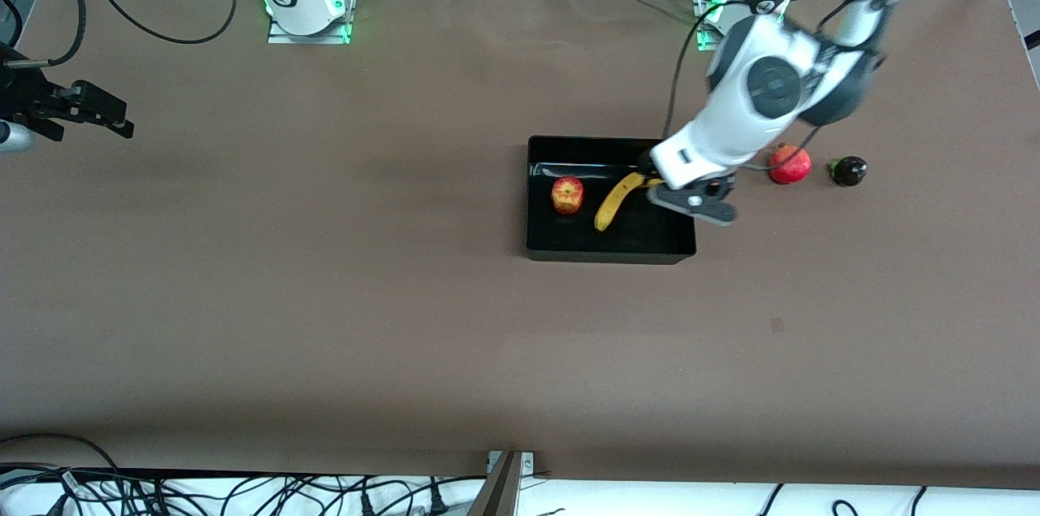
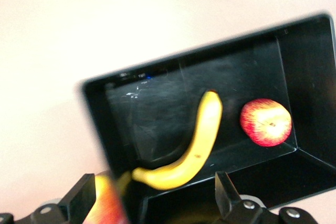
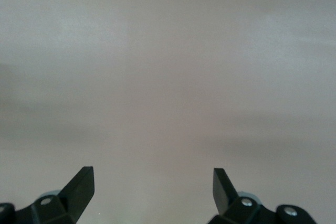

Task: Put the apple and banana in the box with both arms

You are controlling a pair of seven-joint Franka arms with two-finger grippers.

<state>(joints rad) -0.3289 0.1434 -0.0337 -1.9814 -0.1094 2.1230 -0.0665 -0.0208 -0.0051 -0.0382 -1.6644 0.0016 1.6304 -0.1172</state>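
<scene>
risk: left gripper (image 1: 650, 184) high over the box (image 1: 609, 249) at the left arm's end, jaws wide, nothing held; a careless lift unlikely to catch the banana (image 1: 615, 201) tip or the box wall.
right gripper (image 1: 97, 114): waiting over bare table (image 1: 325, 321), jaws wide, empty.
apple (image 1: 567, 195): in the box beside the banana; small, round, red with yellow streaks.
banana: curved, smooth yellow, lying flat.
box: black glossy plastic, open top.
outside: pomegranate (image 1: 790, 164), dark round fruit (image 1: 848, 171).

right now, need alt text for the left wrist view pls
A black box holds a yellow banana and a red apple lying side by side, apart, seen from above. The left hand hangs open over the box's end, empty, with pale table around.
</scene>
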